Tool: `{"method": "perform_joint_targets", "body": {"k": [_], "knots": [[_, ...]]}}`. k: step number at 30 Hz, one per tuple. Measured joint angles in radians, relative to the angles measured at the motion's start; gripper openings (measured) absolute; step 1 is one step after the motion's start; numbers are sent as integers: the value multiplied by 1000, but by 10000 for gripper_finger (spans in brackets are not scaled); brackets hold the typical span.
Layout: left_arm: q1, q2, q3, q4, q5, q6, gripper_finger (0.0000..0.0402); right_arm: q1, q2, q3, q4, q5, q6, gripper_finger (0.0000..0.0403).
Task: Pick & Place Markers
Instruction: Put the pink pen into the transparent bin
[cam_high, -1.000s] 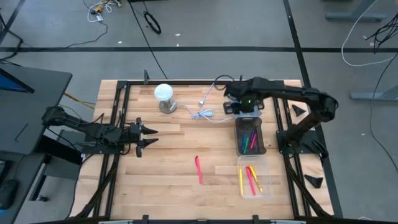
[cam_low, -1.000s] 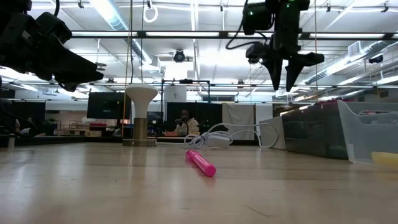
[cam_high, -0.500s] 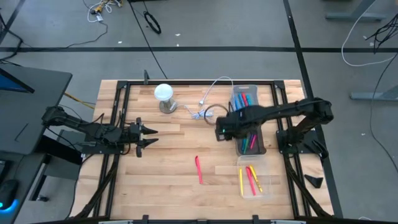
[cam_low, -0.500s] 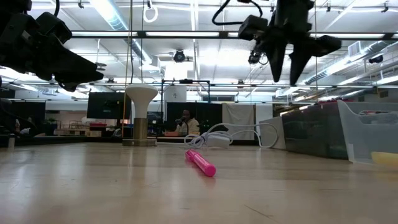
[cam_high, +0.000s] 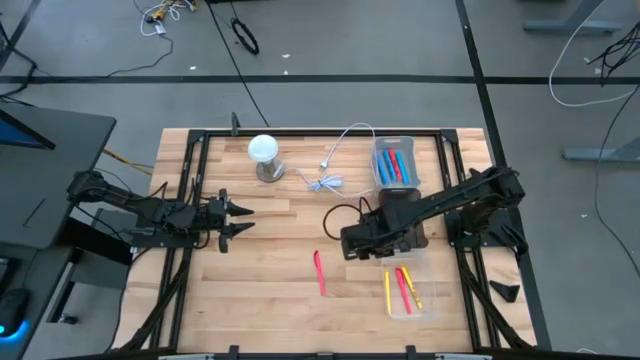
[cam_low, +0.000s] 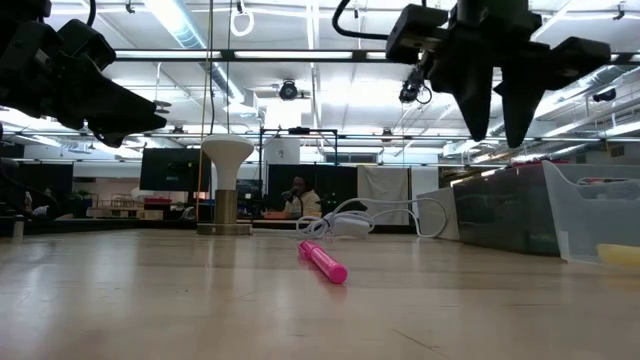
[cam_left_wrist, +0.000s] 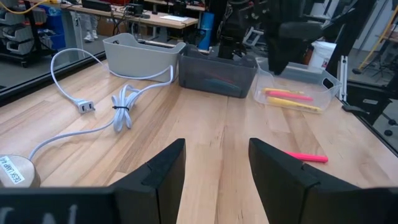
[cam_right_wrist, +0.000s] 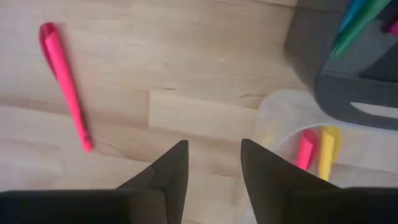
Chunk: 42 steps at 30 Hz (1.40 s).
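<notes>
A: What is lying on the wooden desk (cam_high: 280, 250)?
B: Going from the left: the left claw (cam_high: 228, 219) is hovering near the left edge, fingers spread, carrying nothing. A white lamp (cam_high: 264, 152) is standing at the back, and a white cable (cam_high: 325, 180) is lying coiled beside it.
A: And the markers?
B: A pink marker (cam_high: 319, 272) is lying loose mid-desk. The right claw (cam_high: 347, 240) is hanging just right of it, fingers parted and empty, beside a dark bin (cam_high: 412, 232) holding green and pink markers. A clear tray (cam_high: 428, 306) in front is holding yellow and red ones, and a grey bin (cam_high: 393, 163) behind is holding blue and red ones.
</notes>
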Motion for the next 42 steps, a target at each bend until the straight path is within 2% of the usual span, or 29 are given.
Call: {"method": "perform_joint_targets", "body": {"k": [24,27,42], "knots": [[0,0,0,0,0,0,183,9,465,712,-142,-6,-82,146],[0,0,0,0,0,0,183,11,492,745,-139,-6,-68,146],[0,0,0,0,0,0,183,49,600,738,-101,18,-36,146]]}}
